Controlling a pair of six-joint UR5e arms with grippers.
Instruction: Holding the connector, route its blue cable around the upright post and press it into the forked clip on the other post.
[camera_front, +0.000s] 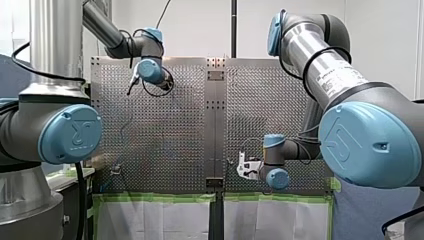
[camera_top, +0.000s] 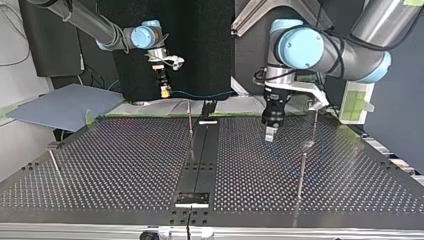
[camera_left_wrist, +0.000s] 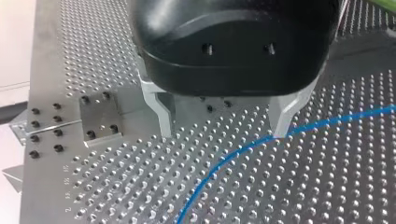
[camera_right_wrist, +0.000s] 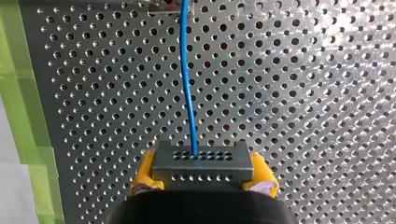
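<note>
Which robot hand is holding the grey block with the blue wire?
My right gripper: its yellow pads clamp the grey connector. My left gripper stands open with nothing between its fingers.

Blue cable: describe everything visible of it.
The blue cable is thin, smooth and looks plastic-sheathed. One end enters a hole in the grey connector, which my right hand clamps between yellow pads. From there it runs ahead over the perforated table. In the left wrist view it curves across the table beside one metal finger of my open left hand; contact there is unclear.
</note>
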